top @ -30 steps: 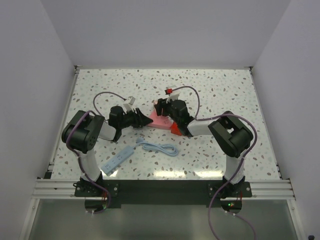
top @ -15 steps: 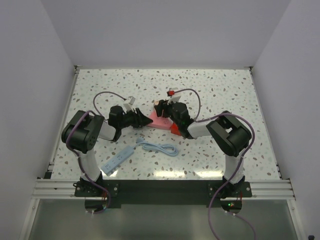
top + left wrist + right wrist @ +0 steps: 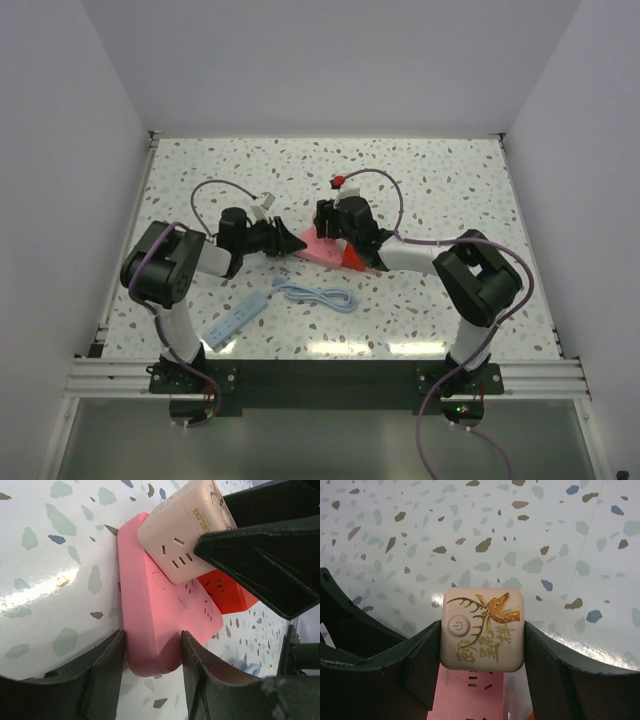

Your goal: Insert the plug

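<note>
Nearest the bases is a coiled pale blue cable [image 3: 320, 296], which isn't in play. Past that, the left gripper [image 3: 152, 642] has its fingers squeezed onto the left end of the pink power strip [image 3: 160, 605]. My guess is that's to pin it so it won't skate when pushed on. A red cube adapter [image 3: 230, 592] sits against the strip's right side. Farthest back, the right gripper [image 3: 482, 647] is clamped on the plug [image 3: 482, 625], holding it right over the strip's sockets. Can't tell if the prongs are seated.
</note>
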`<state>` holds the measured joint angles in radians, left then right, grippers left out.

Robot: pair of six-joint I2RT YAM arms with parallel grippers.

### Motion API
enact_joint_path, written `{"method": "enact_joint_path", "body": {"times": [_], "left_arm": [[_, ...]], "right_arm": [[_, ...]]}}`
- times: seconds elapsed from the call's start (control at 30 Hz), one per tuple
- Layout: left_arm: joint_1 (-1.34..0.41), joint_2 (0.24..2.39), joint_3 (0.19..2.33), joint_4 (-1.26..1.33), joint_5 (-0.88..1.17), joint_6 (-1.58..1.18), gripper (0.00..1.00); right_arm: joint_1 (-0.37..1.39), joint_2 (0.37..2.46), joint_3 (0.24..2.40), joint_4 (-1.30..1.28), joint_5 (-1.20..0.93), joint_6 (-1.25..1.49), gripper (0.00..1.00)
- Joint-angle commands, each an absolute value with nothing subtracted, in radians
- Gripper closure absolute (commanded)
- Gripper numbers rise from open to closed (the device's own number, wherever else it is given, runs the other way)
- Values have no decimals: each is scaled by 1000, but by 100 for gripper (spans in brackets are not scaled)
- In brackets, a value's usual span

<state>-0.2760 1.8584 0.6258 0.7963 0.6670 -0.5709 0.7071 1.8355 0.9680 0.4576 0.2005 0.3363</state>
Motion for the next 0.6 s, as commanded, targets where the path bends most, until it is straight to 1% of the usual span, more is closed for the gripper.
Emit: {"method": "enact_joint_path", "body": {"times": [0.0,0.1,0.2,0.23,0.33,0.47,0.57], "left_arm": [[-282,1882,632,706,572,-437,100],[-284,1881,634,707,572,-437,100],[-284,1882,632,709,572,-439,100],[-284,1882,632,709,571,-439,100],[-282,1878,629,706,551,-440,100],[-282,1855,635,687,494,-442,100],[-282,1835,646,661,433,-448,100]], "right_arm": [[792,1795,930,28,75,368,35],[790,1744,963,8,94,348,25],[792,1684,988,9,100,334,18],[790,1654,992,6,101,330,13],[792,1596,989,11,109,322,9],[792,1429,947,3,182,311,2],[790,1317,907,-40,242,296,1]]}}
